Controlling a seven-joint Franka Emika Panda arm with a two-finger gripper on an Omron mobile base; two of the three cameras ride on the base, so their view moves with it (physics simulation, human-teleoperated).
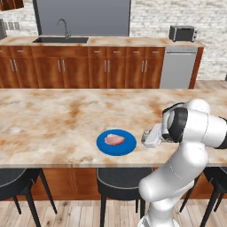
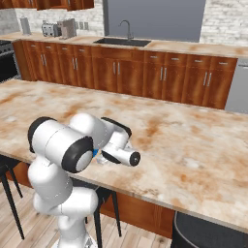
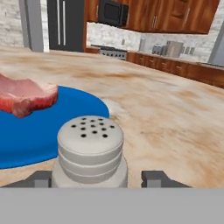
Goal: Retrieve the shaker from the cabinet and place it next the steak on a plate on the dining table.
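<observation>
The tool [image 3: 98, 178] has its two dark tips spread to either side of the small grey cylindrical shaker with a perforated rounded cap [image 3: 90, 151]; whether they grip it I cannot tell. The shaker stands on the beige-and-rust marbled stone surface [image 3: 175, 118]. Just beyond lies the round bright blue plate [image 3: 48, 127], carrying the pinkish flat steak [image 3: 24, 96].

A rendered home kitchen: a long dining table [image 1: 53, 119] with a beige-and-rust marbled top runs across the foreground, with dark stools [image 1: 117, 179] tucked under its near edge. Behind it, reddish-brown base cabinets [image 1: 88, 66] carry a counter with a sink [image 1: 60, 40] and curved faucet [image 1: 65, 27], a toaster oven [image 1: 182, 33] and a steel dishwasher [image 1: 178, 67] against a whitish brick wall [image 1: 177, 13]. A raw steak [image 1: 114, 140] lies on a blue plate [image 1: 104, 148] on the table.
</observation>
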